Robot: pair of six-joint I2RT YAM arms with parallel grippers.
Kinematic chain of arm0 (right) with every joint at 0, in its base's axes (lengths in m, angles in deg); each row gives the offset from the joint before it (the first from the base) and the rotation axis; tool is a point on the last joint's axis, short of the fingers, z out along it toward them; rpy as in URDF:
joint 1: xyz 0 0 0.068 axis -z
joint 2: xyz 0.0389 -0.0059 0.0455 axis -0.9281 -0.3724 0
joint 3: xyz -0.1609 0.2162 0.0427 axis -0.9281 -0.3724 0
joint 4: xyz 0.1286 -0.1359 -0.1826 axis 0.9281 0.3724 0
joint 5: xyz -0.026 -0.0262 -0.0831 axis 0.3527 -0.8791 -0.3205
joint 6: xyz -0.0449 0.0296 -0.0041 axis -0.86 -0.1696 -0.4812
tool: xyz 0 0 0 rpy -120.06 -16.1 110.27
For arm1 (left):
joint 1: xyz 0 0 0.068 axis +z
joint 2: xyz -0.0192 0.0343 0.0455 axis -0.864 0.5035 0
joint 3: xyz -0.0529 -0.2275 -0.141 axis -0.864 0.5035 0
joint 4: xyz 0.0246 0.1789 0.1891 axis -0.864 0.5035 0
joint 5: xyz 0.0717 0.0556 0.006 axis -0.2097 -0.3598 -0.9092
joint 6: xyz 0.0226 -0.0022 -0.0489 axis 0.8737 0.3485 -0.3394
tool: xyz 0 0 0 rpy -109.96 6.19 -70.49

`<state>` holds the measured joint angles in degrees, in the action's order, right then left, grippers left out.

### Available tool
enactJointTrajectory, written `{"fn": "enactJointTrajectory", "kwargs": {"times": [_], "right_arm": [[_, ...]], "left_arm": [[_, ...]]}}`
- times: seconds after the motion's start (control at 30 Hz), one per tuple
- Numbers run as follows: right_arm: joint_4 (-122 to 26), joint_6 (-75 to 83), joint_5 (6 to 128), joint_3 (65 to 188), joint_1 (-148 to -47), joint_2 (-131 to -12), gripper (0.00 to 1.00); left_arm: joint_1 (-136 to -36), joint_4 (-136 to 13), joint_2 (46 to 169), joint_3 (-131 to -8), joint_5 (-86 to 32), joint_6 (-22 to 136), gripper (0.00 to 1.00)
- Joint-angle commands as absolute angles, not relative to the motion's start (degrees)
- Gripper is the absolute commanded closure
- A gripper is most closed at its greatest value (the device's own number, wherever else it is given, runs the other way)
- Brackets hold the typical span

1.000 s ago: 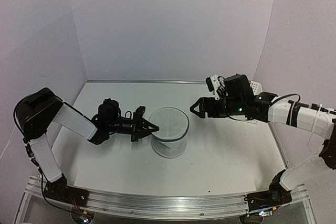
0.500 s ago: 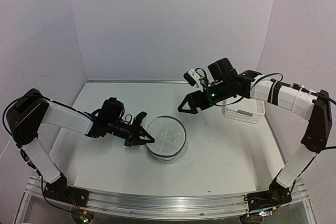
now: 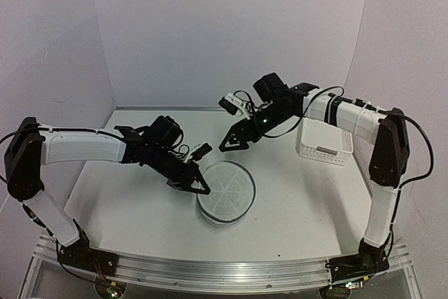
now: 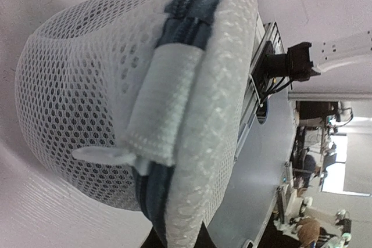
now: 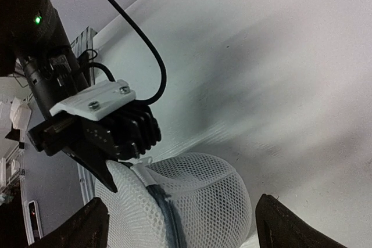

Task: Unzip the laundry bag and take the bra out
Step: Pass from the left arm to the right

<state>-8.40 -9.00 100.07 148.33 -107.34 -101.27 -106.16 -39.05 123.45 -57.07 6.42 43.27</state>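
The laundry bag (image 3: 225, 192) is a white mesh pouch with a round lid, on the table. My left gripper (image 3: 197, 184) is at its left rim, with the jaws closed on the mesh edge (image 4: 186, 201) beside the dark zipper (image 4: 152, 193). A white zipper pull (image 4: 102, 154) sticks out under a white fabric tab (image 4: 160, 103). My right gripper (image 3: 234, 142) is open and empty, held above and behind the bag. In the right wrist view the bag (image 5: 203, 201) lies between the spread fingers and the left gripper (image 5: 119, 164) sits on its rim. The bra does not show.
A white slotted plastic basket (image 3: 324, 141) stands at the back right, under the right arm's forearm. White walls enclose the table on three sides. The metal rail (image 3: 210, 271) with the arm bases runs along the near edge.
The left gripper moved toward the near edge, still closed on the bag's rim. The bag's lid shifted toward the near edge at about the same height. The right gripper swung left and back, above the bag.
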Motion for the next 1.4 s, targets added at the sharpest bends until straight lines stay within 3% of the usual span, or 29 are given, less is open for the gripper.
{"fn": "enactJointTrajectory", "kwargs": {"times": [0.0,0.23,0.43,0.5,0.8,0.97,1.0,1.17,1.27,1.37], "right_arm": [[-3.45,-16.14,104.6,151.66,-108.78,-103.58,0.12],[-2.17,-21.69,109.48,145.62,-110.42,-103.16,0.16],[-2.35,-22.54,111.35,143.1,-111.33,-103.16,0.28],[-2.37,-22.56,111.79,142.89,-111.45,-103.27,0.37],[-3.37,-22.37,113.33,140.46,-111.47,-101.21,1.0],[-6.71,-19.18,112.18,137.28,-111.47,-98.73,1.0],[-7.84,-18.19,111.89,136.41,-111.47,-98.06,1.0],[-16.07,-11.57,110.55,131.57,-111.47,-93.54,1.0],[-21.74,-6.56,108.11,128.09,-111.39,-90.47,1.0],[-28.09,1.07,102.05,124.73,-111.1,-87.93,1.0]], "left_arm": [[-106.7,-29.93,123.4,-62.16,3.5,51.78,1.0],[-107.27,-25.53,123.6,-64.95,1.87,56.19,1.0],[-107.77,-24.31,124.01,-66.68,1.96,58.0,1.0],[-108.09,-24.24,124.01,-67.08,1.97,58.47,1.0],[-108.2,-23.64,124.68,-67.59,0.94,58.8,1.0],[-108.2,-23.64,124.0,-67.96,-1.04,58.33,1.0],[-108.2,-23.64,123.87,-68.12,-1.53,58.09,0.98],[-108.2,-24.04,122.69,-68.97,-7.14,56.41,0.65],[-107.88,-25.18,121.07,-68.95,-10.74,54.32,0.4],[-106.13,-27.3,118.46,-67.6,-13.2,51.21,0.28]]}}
